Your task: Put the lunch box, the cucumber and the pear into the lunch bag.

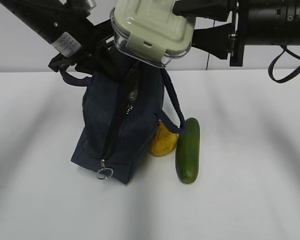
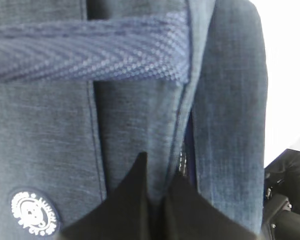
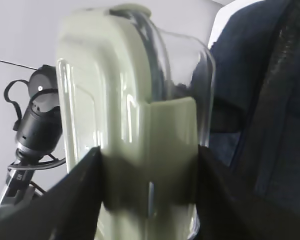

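The navy lunch bag (image 1: 117, 130) stands on the white table, its zipper open near the top. My left gripper (image 1: 85, 62) is shut on the bag's fabric edge beside the zipper (image 2: 157, 175), and the round white logo (image 2: 34, 212) shows low on the left. My right gripper (image 1: 202, 37) is shut on the lunch box (image 1: 152, 27), a glass box with a sage-green lid (image 3: 135, 130), and holds it in the air above the bag's top. The pear (image 1: 163, 142) and the cucumber (image 1: 188, 150) lie on the table right of the bag.
One loop handle (image 1: 172, 107) hangs down the bag's right side onto the pear. The zipper's ring pull (image 1: 104, 173) lies at the bag's near lower end. White table (image 1: 250, 190) spreads all round.
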